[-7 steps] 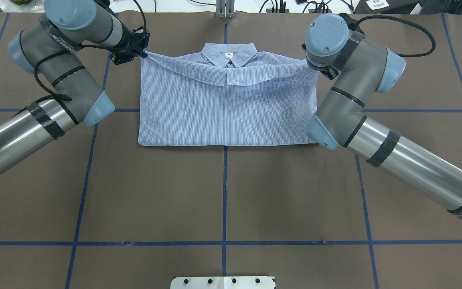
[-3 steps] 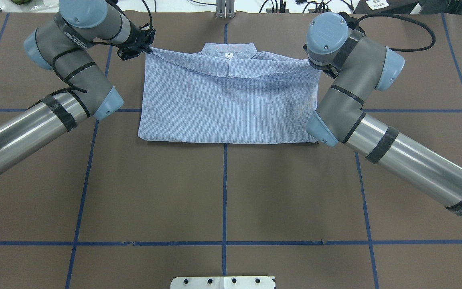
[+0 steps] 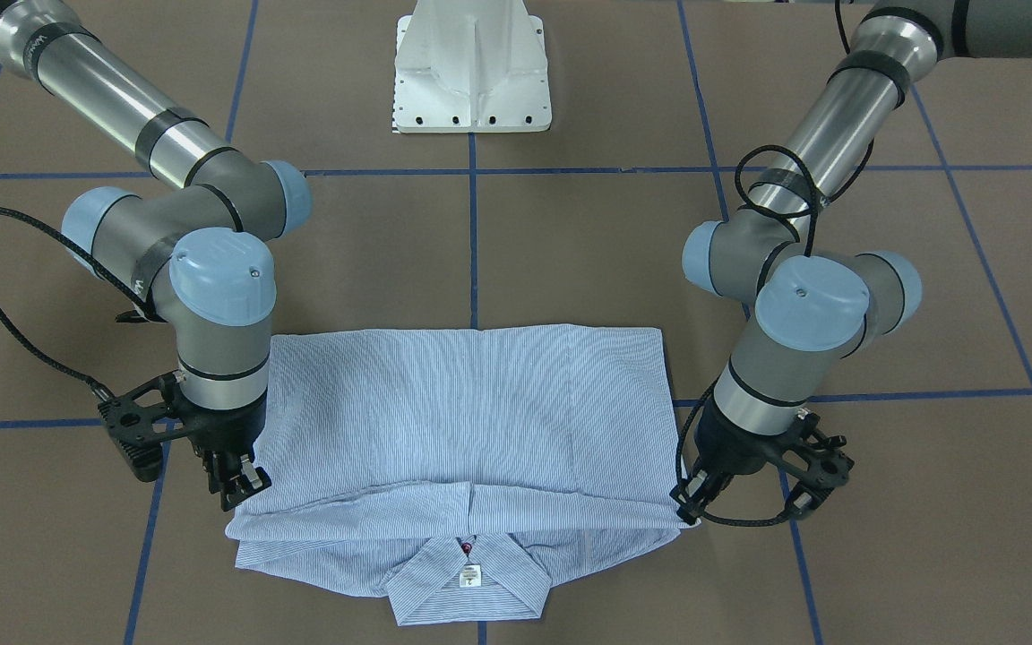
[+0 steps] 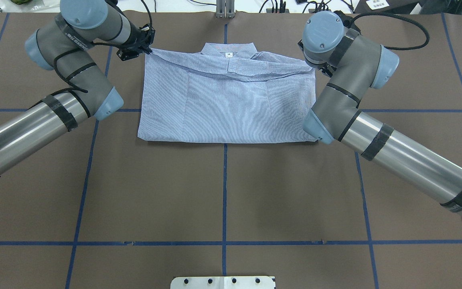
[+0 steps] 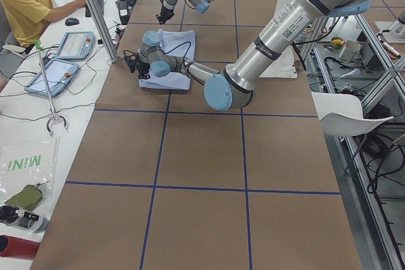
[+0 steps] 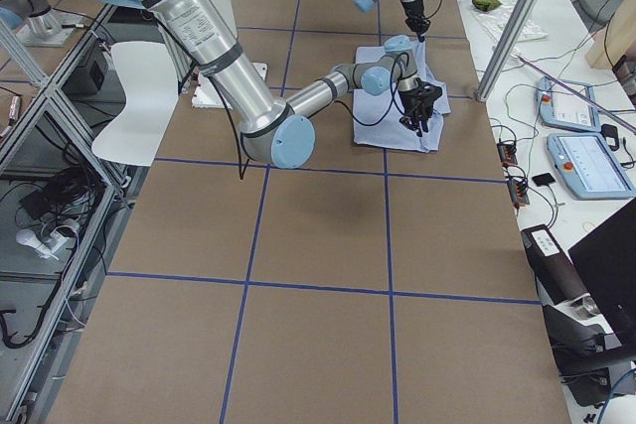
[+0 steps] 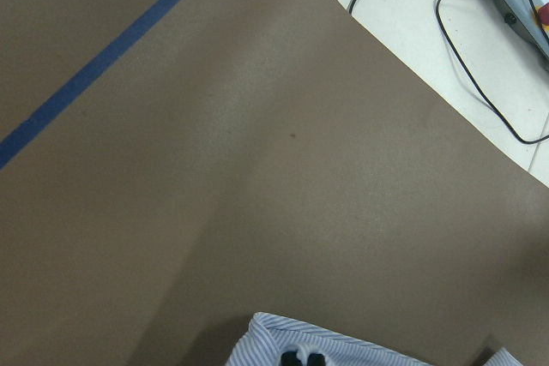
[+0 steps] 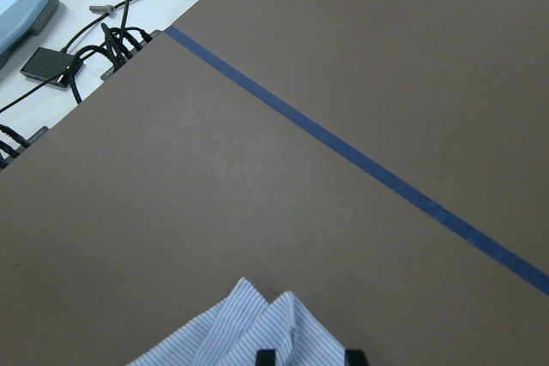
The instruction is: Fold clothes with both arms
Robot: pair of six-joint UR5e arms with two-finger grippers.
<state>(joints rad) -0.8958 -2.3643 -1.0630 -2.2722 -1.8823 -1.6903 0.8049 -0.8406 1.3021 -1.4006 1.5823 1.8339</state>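
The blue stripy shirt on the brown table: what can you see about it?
The light blue, white-striped cloth shirt lies flat on the brown table, folded in half, the folded-over edge reaching just short of the collar, which bears a small white label. The black left gripper pinches one corner of that edge; the black right gripper sits at the other, fingers apart.

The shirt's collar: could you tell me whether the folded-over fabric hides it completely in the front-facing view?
No, the collar and its white label show uncovered past the fold in the shirt.
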